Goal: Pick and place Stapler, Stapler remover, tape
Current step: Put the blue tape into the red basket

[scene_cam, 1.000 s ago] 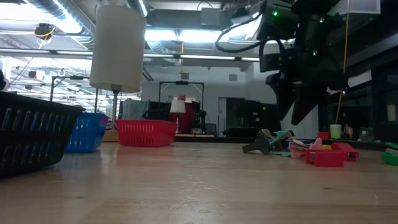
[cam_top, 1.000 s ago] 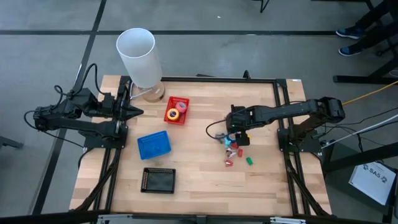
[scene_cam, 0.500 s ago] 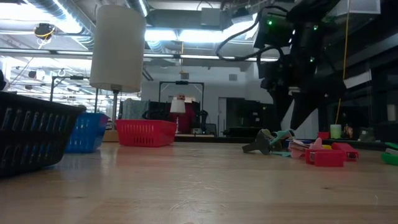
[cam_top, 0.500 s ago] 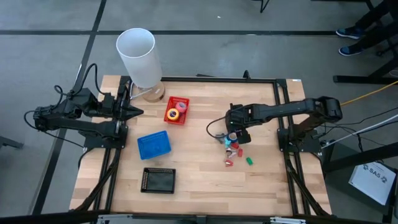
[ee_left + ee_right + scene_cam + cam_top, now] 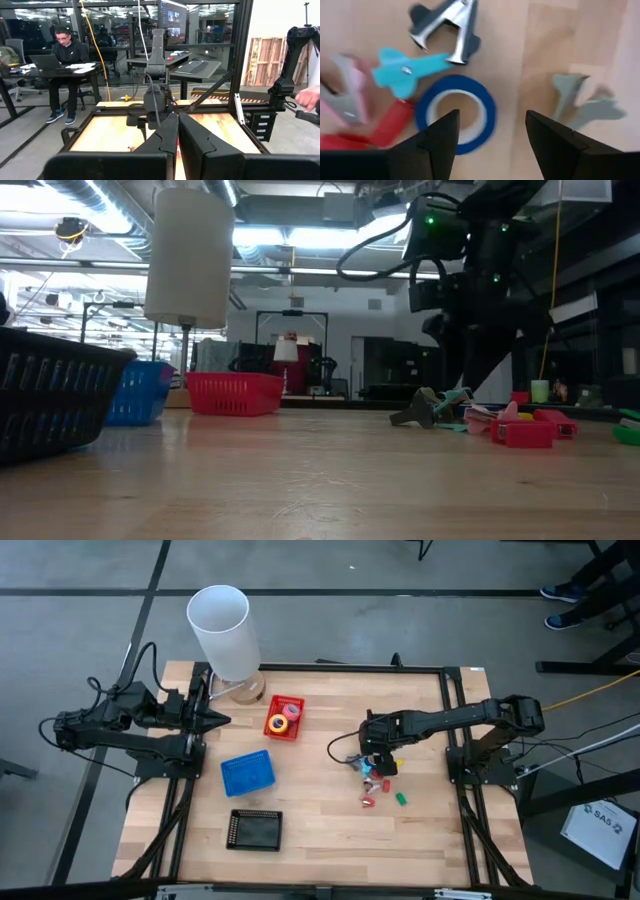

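Hovering w/ right gripper (image 5: 490,132) jaws apart over blue tape roll (image 5: 456,114), which lies flat just below one finger, we judge it light, stiff, slick-sided; pinch rim thru core. Left gripper (image 5: 177,131) shut, idle.

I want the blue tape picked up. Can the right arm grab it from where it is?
Probably yes. The right gripper hangs just above the blue tape roll, jaws open. Its side looks free, but a light blue staple remover touches the ring's far edge.
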Robot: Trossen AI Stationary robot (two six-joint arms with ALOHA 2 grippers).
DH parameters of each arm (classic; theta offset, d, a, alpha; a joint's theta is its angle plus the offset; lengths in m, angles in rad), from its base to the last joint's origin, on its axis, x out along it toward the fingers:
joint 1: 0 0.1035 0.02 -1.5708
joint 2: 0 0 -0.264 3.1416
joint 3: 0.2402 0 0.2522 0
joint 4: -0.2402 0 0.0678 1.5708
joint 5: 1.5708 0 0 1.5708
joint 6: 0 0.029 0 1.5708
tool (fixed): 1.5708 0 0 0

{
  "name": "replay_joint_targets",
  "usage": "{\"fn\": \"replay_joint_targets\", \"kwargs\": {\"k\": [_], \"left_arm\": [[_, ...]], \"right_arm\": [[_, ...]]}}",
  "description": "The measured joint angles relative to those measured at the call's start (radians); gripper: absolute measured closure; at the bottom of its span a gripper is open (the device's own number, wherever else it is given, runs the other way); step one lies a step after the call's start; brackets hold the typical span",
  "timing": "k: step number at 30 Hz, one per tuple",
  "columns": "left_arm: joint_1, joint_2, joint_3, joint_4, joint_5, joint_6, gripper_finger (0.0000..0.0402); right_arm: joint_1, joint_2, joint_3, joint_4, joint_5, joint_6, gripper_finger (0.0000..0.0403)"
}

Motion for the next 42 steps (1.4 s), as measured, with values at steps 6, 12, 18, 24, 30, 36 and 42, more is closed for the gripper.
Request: {"fn": "replay_joint_targets", "kwargs": {"k": [6,12,18,24,30,36,42], "left_arm": [[0.0,0.0,0.0,0.0,0.0,0.0,0.039],[0.0,0.0,0.0,0.0,0.0,0.0,0.0393],[0.0,0.0,0.0,0.0,0.0,0.0,0.0389],[0.0,0.0,0.0,0.0,0.0,0.0,0.0393],[0.0,0.0,0.0,0.0,0.0,0.0,0.039],[0.0,0.0,0.0,0.0,0.0,0.0,0.0391],[0.0,0.0,0.0,0.0,0.0,0.0,0.0392]], "right_arm": [[0.066,0.0,0.0,-0.005,-0.057,0.102,0.0175],[0.09,0.033,0.0,0.0,-0.057,0.153,0.0175],[0.09,0.084,0.0,0.04,-0.057,0.209,0.0175],[0.09,0.118,0.0,0.061,-0.083,0.28,0.0197],[0.09,0.121,0.0,0.06,-0.083,0.283,0.0283],[0.086,0.11,0.02,0.03,-0.098,0.248,0.037],[0.073,0.104,0.104,-0.048,-0.097,0.238,0.0362]]}}
